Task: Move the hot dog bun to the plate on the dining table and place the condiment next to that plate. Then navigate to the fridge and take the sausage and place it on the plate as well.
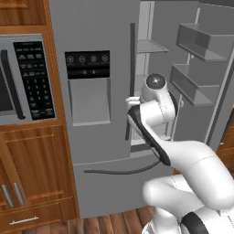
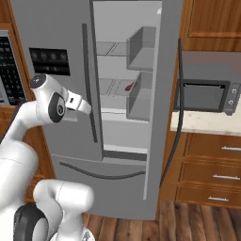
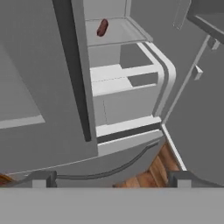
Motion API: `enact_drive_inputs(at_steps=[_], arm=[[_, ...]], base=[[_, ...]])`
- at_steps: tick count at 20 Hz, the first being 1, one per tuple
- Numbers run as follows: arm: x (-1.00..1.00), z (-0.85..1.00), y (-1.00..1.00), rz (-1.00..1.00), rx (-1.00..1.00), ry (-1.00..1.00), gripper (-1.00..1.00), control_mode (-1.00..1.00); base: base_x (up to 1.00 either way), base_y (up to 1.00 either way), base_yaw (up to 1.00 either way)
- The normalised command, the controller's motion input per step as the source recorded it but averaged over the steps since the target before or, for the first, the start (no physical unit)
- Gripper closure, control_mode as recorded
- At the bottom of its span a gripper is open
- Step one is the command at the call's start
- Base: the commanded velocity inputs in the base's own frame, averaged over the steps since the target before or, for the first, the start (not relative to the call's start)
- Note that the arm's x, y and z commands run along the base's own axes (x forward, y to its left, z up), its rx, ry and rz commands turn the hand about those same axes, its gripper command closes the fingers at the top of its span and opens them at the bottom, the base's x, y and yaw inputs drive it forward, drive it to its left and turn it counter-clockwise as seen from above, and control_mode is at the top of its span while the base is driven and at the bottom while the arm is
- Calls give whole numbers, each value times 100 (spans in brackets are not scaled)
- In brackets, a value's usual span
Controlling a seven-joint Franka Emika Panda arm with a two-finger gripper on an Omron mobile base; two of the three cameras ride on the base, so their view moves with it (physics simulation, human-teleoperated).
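The fridge stands in front of me with its right door swung open. A small reddish-brown sausage lies on a grey shelf inside, seen in the right base view as a red speck on the middle shelf. My gripper is open, its two dark fingertips set wide apart with nothing between them. It hovers outside the fridge, in front of the closed left door's edge, well short of the sausage and lower than it. The hot dog bun, condiment, plate and dining table are out of view.
The closed left door carries a dispenser panel and a tall dark handle. The open door with its bins juts out on the right. A freezer drawer handle runs below. Wooden cabinets with a built-in microwave flank the left, a counter microwave the right.
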Motion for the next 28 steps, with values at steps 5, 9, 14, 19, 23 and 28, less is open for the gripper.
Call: enact_drive_inputs(at_steps=[5, 9, 14, 19, 23, 28], arm=[[37, -2, 2, 12, -1, -9, -100, -100], [20, -17, 0, 15, -1, -34, -100, -100], [25, -16, 0, 14, 0, -38, -100, -100], [34, -9, 0, 12, 0, -28, -100, -100], [52, 0, 6, 4, 0, -6, -100, -100], [59, 2, 18, 1, 0, 0, -100, -100]], base=[[0, 0, 0], [0, 0, 0], [0, 0, 0], [0, 0, 0], [0, 0, 0], [0, 0, 0]])
